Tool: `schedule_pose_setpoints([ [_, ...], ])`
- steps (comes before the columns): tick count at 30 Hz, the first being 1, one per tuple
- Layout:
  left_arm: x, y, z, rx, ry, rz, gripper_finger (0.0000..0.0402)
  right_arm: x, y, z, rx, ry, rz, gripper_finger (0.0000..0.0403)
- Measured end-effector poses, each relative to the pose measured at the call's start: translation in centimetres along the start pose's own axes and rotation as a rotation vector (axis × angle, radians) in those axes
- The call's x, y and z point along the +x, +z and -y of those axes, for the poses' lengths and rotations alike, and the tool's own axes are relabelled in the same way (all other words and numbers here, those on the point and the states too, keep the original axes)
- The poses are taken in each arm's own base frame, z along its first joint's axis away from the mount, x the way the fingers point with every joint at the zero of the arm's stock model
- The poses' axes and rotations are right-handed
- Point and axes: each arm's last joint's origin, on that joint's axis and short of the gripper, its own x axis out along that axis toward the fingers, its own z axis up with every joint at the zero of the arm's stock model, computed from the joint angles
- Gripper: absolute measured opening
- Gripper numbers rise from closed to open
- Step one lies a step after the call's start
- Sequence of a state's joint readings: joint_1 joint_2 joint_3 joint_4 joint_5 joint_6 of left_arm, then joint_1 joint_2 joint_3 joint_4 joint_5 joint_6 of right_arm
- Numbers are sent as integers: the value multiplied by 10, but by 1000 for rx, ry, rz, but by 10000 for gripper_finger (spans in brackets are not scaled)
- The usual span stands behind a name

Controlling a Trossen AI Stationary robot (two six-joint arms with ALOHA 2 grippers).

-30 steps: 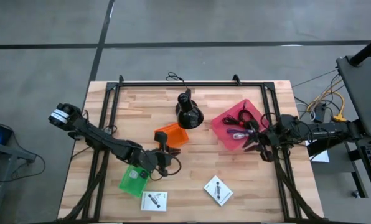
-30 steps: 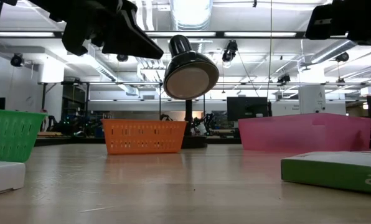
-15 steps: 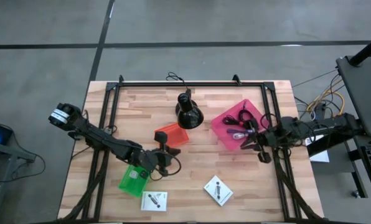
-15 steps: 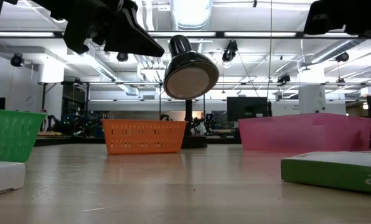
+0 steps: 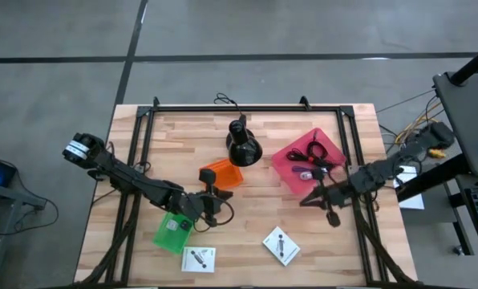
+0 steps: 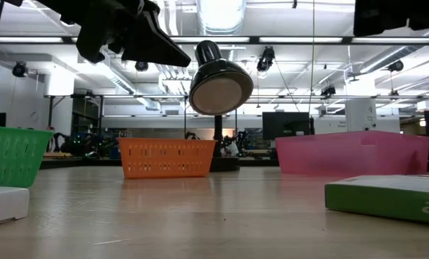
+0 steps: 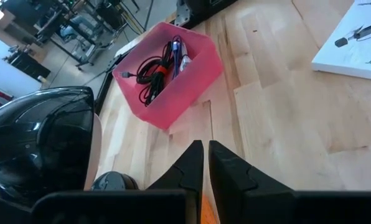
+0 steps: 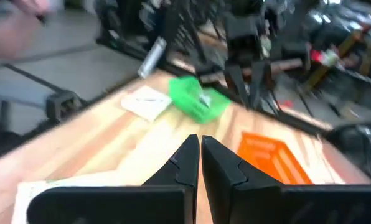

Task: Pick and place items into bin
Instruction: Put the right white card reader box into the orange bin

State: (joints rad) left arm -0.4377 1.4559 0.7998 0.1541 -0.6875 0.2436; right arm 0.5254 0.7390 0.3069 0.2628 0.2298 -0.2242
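Handling the boxes: two white square boxes and are seen lying flat on the surface, well apart from the pink bin, on the side away from the black lamp stand; they are judged light, stiff and flat, best taken by an edge, since a flat face gives the fingers little to close on.
Pink bin: black coiled cables and a thin purple cord are already held inside it; these are judged soft and springy, apt to snag, best pinched at the bundled middle.
Green basket: it is placed near the second box, far from the pink bin, with a small pale item inside that cannot be made out.
Orange basket: it is set between the green basket and the pink bin.
Right hand: the right hand is held with fingers pressed together on nothing, just beside the pink bin's near corner; a second ago it was over the bin's edge, so it has been drawn off toward the boxes.
Left hand: the left hand is shut and empty beside the orange basket, unmoved.
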Motion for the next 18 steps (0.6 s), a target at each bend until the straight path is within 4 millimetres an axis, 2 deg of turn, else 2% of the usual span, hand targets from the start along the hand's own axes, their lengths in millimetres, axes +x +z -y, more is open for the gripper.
schedule_pose_setpoints([
  [3, 0, -1, 0, 4, -2, -5, 10, 8, 3, -18, -17, -71, -116, 8],
  [9, 0, 3, 2, -7, -76, 27, 19, 17, 9, -64, -109, -103, -310, 8],
  [15, -1, 14, 2, -79, -192, 156, 63, 22, 6, -108, -169, -87, -409, 8],
  [18, -1, 18, 2, -177, -288, 194, 95, 28, 3, -129, -181, -56, -432, 8],
])
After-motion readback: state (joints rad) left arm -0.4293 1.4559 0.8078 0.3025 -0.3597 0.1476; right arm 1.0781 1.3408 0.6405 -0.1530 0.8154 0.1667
